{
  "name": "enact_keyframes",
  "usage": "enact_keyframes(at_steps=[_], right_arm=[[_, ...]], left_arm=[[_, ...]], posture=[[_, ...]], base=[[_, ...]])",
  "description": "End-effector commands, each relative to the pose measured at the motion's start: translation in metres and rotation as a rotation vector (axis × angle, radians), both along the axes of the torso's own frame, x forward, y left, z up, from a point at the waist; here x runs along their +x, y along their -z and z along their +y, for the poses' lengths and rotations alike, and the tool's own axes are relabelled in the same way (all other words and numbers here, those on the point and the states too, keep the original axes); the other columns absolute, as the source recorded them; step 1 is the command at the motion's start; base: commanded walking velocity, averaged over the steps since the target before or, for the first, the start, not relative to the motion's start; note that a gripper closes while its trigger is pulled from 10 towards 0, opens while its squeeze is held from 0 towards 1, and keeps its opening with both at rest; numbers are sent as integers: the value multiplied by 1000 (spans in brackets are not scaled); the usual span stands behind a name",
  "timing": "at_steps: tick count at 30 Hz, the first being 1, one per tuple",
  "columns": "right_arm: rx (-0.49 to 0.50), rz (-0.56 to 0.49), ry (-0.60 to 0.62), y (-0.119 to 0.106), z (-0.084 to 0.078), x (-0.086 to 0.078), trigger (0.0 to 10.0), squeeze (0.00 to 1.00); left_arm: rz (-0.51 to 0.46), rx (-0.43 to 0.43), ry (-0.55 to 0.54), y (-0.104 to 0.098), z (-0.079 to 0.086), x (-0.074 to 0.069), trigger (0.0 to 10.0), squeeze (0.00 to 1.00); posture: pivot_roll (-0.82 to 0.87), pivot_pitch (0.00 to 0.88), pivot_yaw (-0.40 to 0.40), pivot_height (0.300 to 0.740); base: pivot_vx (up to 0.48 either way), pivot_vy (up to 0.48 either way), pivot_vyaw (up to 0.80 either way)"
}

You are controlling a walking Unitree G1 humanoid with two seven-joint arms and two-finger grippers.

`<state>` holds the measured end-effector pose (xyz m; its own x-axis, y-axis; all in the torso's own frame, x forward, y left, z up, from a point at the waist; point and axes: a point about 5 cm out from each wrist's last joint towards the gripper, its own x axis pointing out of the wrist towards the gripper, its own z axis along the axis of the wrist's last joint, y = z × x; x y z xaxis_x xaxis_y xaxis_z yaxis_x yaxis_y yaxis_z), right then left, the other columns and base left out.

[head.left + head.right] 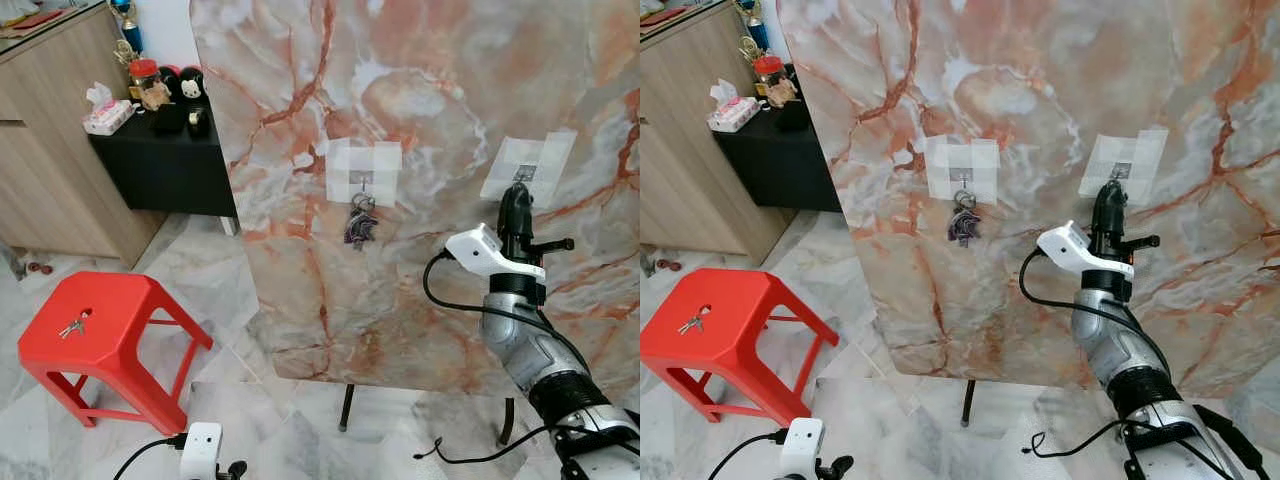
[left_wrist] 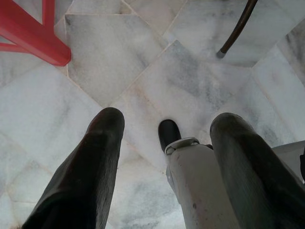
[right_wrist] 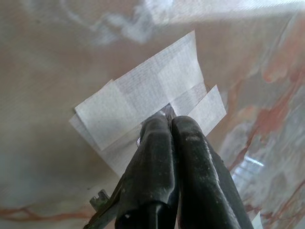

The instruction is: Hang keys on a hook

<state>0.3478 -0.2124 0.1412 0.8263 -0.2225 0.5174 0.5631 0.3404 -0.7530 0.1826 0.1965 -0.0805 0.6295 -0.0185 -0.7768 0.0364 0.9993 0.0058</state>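
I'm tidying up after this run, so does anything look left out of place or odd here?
One small set of keys lies loose on the red stool, not on a hook. Another bunch hangs from the left taped hook. The right gripper holds a key at the right hook.

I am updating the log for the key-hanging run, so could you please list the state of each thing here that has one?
Right gripper: shut on a metal key, raised at the right taped hook.
Metal key: pinched in the gripper, not yet hung.
Dark bunch of keys: hanging on the left taped hook.
Small silver keys: lying on the red plastic stool.
Left gripper: open, idle over the floor.
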Motion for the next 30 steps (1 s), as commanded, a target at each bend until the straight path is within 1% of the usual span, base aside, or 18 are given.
enact_keyframes(at_steps=[1,7,16,30], right_arm=[[-6,-18,9,-5,-2,2,10000,0],[-7,-18,14,-6,-3,2,10000,0],[-7,-10,35,-10,-6,8,10000,0],[-5,51,29,-5,-5,10,10000,0]], left_arm=[[7,-6,-10,1,1,-3,10000,0],[7,-6,-8,1,1,-3,10000,0],[7,-6,-10,1,1,-3,10000,0],[6,-6,-8,1,1,-3,10000,0]], posture=[[-66,39,15,740],[-66,39,15,740],[-64,39,14,740],[-64,39,14,740]], base=[[0,0,0],[0,0,0],[0,0,0],[0,0,0]])
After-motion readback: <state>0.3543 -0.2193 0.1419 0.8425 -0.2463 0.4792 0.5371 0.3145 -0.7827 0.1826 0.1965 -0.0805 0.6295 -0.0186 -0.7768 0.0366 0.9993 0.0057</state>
